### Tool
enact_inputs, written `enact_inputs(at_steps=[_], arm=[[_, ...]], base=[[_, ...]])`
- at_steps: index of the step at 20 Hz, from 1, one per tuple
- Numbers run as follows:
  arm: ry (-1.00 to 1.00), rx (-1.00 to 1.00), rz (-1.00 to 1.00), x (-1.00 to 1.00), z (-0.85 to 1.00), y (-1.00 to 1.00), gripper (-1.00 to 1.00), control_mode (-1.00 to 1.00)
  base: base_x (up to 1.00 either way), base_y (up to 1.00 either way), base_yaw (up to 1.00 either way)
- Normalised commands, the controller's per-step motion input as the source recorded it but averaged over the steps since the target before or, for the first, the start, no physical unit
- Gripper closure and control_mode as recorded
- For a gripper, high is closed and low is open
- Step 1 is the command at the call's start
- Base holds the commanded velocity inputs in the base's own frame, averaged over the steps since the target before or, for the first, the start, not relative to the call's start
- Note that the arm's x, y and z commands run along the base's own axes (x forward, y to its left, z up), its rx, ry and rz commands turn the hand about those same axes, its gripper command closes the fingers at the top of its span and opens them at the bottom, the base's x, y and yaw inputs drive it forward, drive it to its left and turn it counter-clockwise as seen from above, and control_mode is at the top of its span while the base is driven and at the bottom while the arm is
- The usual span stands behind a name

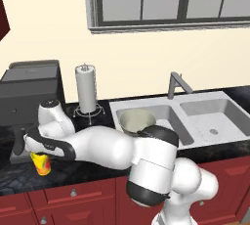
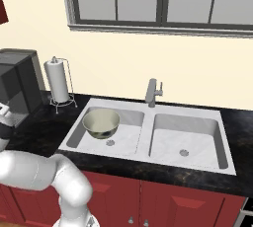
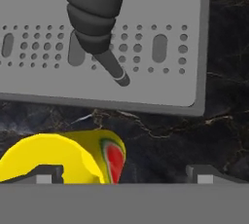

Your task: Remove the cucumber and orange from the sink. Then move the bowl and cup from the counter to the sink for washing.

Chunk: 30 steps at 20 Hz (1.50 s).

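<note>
Hovering low over bench [image 1: 88, 170], your tool [image 3: 124, 173] stood with jaws wide, gripping nothing. Cup [image 1: 42, 163] sat on bench in front of coffee machine [image 1: 29, 92], its yellow rim with red patch just by left fingertip [image 3: 46, 174] in hand view. You had bowl [image 2: 101, 122] lying in left basin of sink [image 2: 217, 122]. Paper towel holder [image 1: 86, 89] stood behind.
</note>
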Motion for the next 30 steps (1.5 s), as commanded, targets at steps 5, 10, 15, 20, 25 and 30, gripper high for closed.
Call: enact_inputs(at_steps=[5, 10, 15, 20, 25, 30], arm=[[0.02, 0.00, -0.06, 0.03, -0.16, 0.06, -1.00, -1.00], [0.02, 0.00, -0.06, 0.00, -0.19, 0.03, -1.00, -1.00], [0.01, 0.00, -0.06, 0.00, -0.17, 0.02, 1.00, -1.00], [0.01, 0.00, -0.08, -0.05, -0.08, 0.00, 1.00, -1.00], [0.03, 0.00, -0.08, -0.15, 0.00, -0.02, 1.00, -1.00], [0.03, 0.00, -0.07, -0.24, 0.02, -0.13, 1.00, -1.00]], base=[[0.00, 0.00, 0.00], [0.00, 0.00, 0.00], [0.00, 0.00, 0.00], [0.00, 0.00, 0.00], [0.00, 0.00, 0.00], [0.00, 0.00, 0.00]])
